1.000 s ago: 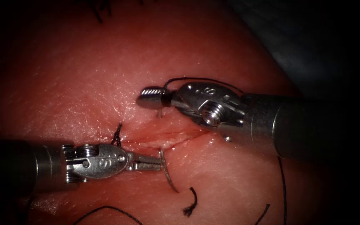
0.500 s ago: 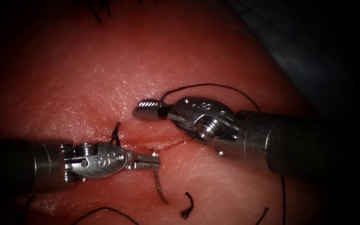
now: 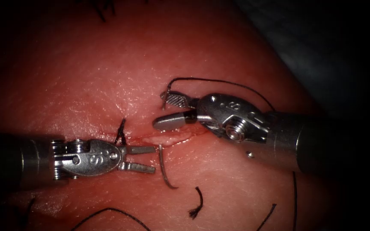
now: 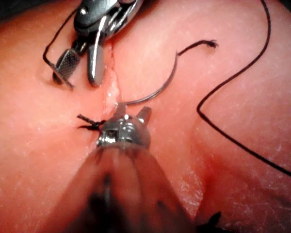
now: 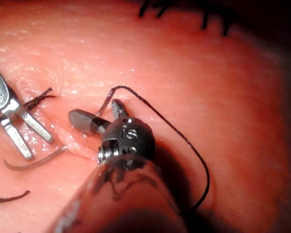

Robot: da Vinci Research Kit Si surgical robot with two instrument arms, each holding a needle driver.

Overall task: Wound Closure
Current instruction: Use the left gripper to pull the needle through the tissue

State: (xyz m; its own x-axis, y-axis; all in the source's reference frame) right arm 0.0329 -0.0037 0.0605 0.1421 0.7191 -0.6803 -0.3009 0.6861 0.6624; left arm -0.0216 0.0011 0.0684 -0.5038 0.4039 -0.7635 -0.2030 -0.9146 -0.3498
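Both tools gape wide, holding nothing: left tool (image 3: 144, 158) at eight o'clock, right tool (image 3: 168, 112) at two. The needle (image 3: 164, 169) curves out of the cut (image 3: 168, 139), its middle in the tissue (image 3: 86, 77).

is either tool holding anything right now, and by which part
Nothing is held. The left tool and right tool are both open. The needle sits free, its middle in the tissue at the cut.
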